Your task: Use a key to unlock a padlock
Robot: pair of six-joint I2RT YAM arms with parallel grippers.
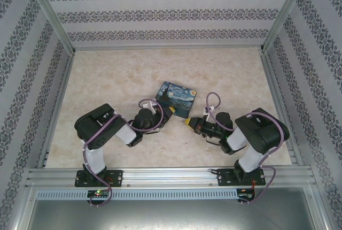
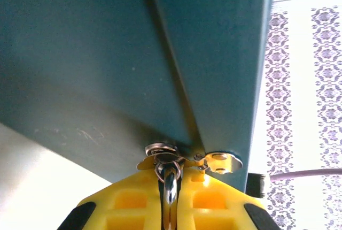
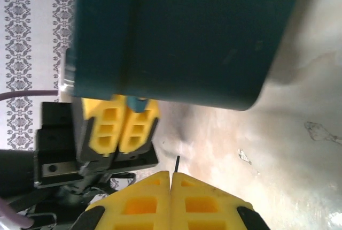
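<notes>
A teal box [image 1: 178, 97] with a starry-night lid lies mid-table. In the left wrist view a small silvery padlock [image 2: 169, 184] hangs edge-on from the ring of the latch [image 2: 222, 162] on the box's side [image 2: 107, 53]. My left gripper [image 2: 170, 198] is shut on the padlock, its yellow fingertips right against the box. My right gripper [image 3: 170, 175] is shut on the key, of which a thin dark tip [image 3: 177, 162] sticks out between the fingertips. The right gripper [image 1: 188, 123] hovers just in front of the box's near corner, a short way from the left gripper [image 1: 170, 111].
The box [image 3: 187, 32] looms close above the right gripper, with the left gripper's fingers [image 3: 122, 125] just left of the key tip. The marble-patterned table [image 1: 107, 80] is walled by patterned panels and metal posts. Both arms' cables loop near the box.
</notes>
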